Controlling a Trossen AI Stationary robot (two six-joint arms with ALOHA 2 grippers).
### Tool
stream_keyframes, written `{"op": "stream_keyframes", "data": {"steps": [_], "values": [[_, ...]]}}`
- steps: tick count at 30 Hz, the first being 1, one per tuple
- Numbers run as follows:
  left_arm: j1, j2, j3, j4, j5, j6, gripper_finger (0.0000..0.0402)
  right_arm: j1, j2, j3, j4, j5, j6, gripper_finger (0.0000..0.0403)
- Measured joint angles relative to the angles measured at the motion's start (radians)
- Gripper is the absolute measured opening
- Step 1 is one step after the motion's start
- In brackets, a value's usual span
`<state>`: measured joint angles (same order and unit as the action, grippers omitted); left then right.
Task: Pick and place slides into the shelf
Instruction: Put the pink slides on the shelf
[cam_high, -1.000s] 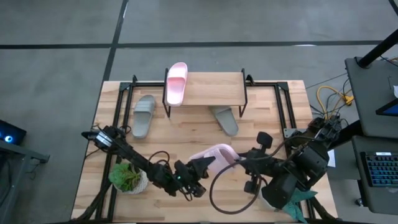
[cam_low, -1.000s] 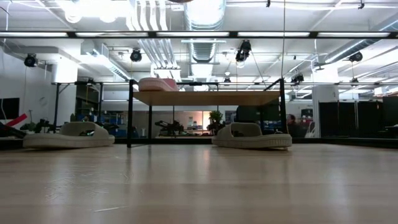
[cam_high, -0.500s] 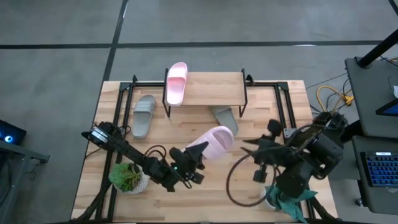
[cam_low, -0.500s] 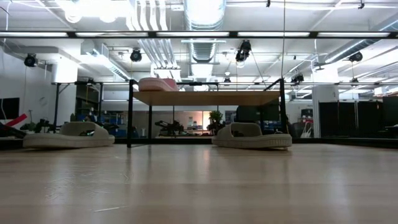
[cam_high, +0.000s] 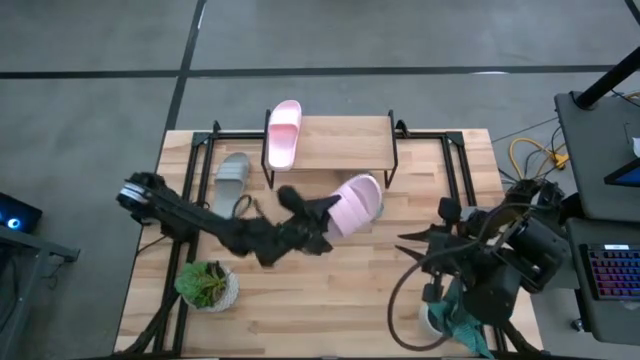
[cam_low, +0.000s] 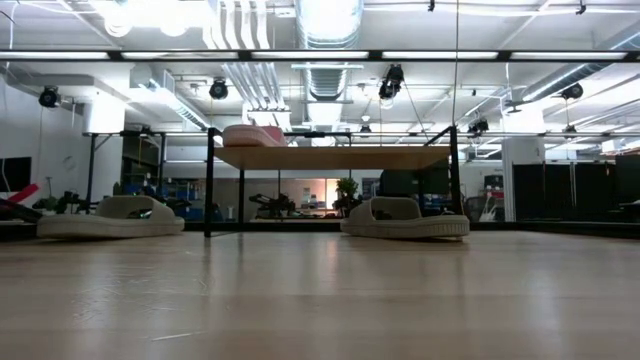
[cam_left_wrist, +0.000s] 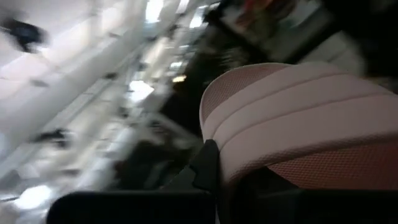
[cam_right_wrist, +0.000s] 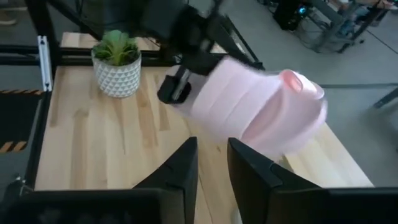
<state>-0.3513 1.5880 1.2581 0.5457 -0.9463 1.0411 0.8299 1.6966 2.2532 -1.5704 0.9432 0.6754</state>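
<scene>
The left gripper (cam_high: 322, 218), clamped on a pink slide (cam_high: 355, 205), hides one grey slide near the shelf (cam_high: 345, 145), while the right gripper (cam_high: 408, 240) stands slightly parted, empty.

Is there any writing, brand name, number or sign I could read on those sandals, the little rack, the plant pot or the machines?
None can be read.
Pink slide held in the left gripper: no print shows.
Pink slide on the shelf: plain.
Grey slides: plain.
Shelf: bare wood.
Plant pot: a pattern only, no letters.
Keyboard beside the table: keys too small to read.
</scene>
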Motion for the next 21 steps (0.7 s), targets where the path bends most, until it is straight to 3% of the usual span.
{"op": "stream_keyframes", "data": {"steps": [3, 6, 12, 17, 21], "values": [[0.07, -0.067, 0.03, -0.268, 0.172, -0.368, 0.0, 0.029, 0.0, 0.0, 0.0, 0.0, -0.003, 0.0081], [0.12, -0.108, 0.029, -0.268, 0.164, -0.474, 0.0, 0.073, 0.002, -0.001, 0.0, 0.025, -0.003, 0.0081], [0.182, -0.118, 0.026, -0.135, 0.027, -0.476, 0.0, 0.162, 0.03, -0.042, -0.001, 0.174, -0.03, 0.0081], [0.254, -0.112, 0.029, -0.04, -0.178, -0.486, 0.0, 0.191, 0.038, -0.116, -0.001, 0.212, -0.044, 0.0074], [0.314, -0.089, 0.049, -0.032, -0.268, -0.486, 0.0, 0.192, 0.038, -0.205, -0.001, 0.256, -0.025, 0.0067]]}}
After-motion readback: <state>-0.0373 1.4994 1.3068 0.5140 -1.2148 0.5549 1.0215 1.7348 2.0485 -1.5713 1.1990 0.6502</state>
